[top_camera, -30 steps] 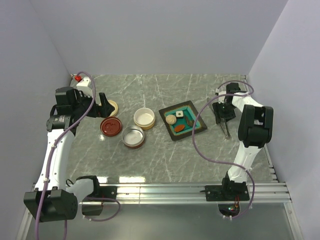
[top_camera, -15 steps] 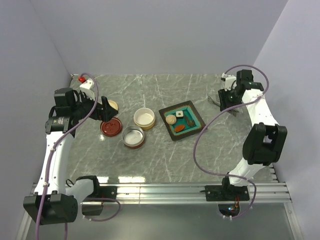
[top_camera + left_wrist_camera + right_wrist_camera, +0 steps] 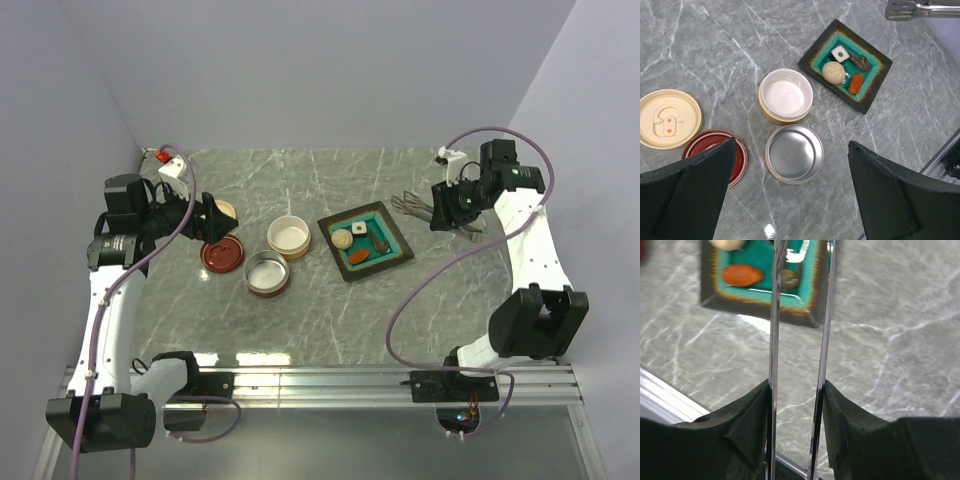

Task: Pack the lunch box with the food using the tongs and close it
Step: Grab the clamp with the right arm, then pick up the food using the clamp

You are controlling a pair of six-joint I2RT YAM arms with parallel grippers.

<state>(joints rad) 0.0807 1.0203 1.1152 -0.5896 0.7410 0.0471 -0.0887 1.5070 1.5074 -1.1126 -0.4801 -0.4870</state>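
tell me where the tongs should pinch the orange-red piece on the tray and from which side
Pinch the orange-red piece across its narrow middle, coming down from above. It lies flat and oblong in the teal tray, with the pale round piece close beside it, so the tongs straddling its short width likely hold best; a sideways approach would meet the raised rim.

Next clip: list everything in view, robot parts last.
tray: one, teal, dark rim, centre-right
pale round piece, white cube, orange-red oblong, dark brown lump: one each, on tray
cream bowl: one, white inside, left of tray
steel bowl: one, silver, near cream bowl
red lid: one, left of steel bowl
cream lid: one, beyond red lid
tongs: one, dark grey, right of tray
left gripper: open, over the lids
right gripper: shut on tongs
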